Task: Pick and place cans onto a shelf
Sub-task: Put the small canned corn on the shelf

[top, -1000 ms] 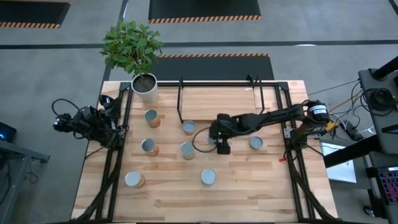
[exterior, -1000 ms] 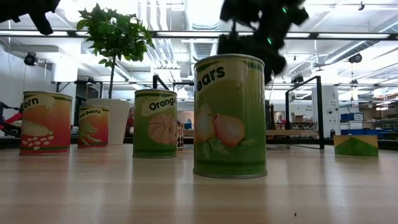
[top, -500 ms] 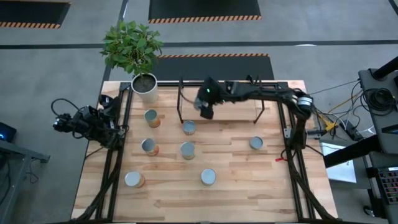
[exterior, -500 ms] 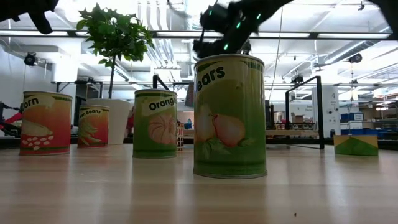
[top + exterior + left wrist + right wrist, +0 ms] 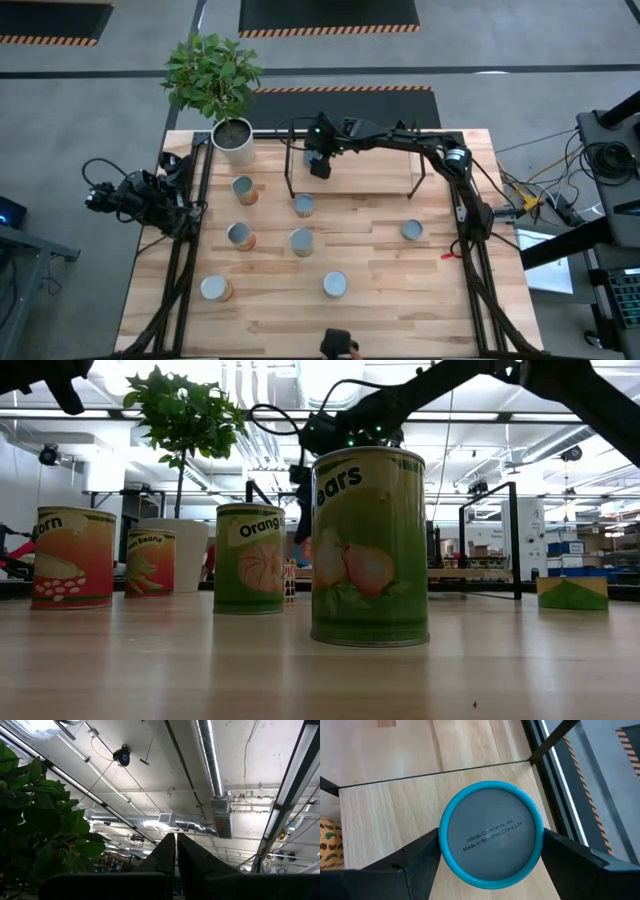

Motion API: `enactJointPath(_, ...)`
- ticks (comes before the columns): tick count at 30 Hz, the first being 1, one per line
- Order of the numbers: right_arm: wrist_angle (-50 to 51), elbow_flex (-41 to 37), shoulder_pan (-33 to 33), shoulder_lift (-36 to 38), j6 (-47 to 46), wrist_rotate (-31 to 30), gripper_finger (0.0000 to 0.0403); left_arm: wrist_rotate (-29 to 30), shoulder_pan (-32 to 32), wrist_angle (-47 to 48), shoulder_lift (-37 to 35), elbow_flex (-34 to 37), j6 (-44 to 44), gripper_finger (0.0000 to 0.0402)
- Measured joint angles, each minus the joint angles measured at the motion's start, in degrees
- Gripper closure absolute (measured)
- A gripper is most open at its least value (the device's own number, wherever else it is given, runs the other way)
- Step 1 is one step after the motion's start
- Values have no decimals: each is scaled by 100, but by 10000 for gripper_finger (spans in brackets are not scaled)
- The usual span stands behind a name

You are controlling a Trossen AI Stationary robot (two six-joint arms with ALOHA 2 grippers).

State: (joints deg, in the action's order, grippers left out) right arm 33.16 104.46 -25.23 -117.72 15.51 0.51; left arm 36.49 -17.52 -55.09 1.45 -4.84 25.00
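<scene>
My right gripper [image 5: 320, 163] reaches over the left part of the shelf [image 5: 372, 170], a light wood board framed by thin black rods, and is shut on a can [image 5: 490, 835] with a blue-rimmed grey top. In the low view this gripper [image 5: 308, 495] shows behind the pears can [image 5: 370, 545]. Several more cans stand upright on the tabletop, among them one just in front of the shelf [image 5: 303, 205] and one at the right [image 5: 411, 231]. My left gripper [image 5: 175, 852] is shut and empty, parked at the table's left edge [image 5: 135, 195] and pointing up. My right gripper pinches the can by its round side wall [image 5: 442, 845] between the two fingers, one finger [image 5: 415, 862] on each side. The fingers come from above, pointing down. The can is upright over the shelf board [image 5: 390, 805]; I cannot tell whether it touches the board.
A white pot with a green plant [image 5: 232, 138] stands at the table's far left corner, close to the shelf's left rods [image 5: 290, 165]. A can with a bean label [image 5: 327, 842] stands near the shelf's left end. Black frame rails run along both table sides.
My right gripper has carried the can from the middle of the table toward the far edge and to the left. It now stands over the shelf's left part. The other cans have not moved.
</scene>
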Motion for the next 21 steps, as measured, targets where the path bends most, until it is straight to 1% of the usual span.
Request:
enactJointPath(8,1,40,-4,-16,2,-2,75,-2,-2,0,0,-2,1,401)
enactJointPath(14,-10,31,-4,43,-2,-9,71,-2,0,-33,0,-2,0,401)
enactJointPath(17,209,115,-4,236,6,-29,75,-2,-2,-31,0,-2,1,401)
enactJointPath(21,661,141,9,699,99,-48,76,-2,0,-28,0,-2,1,401)
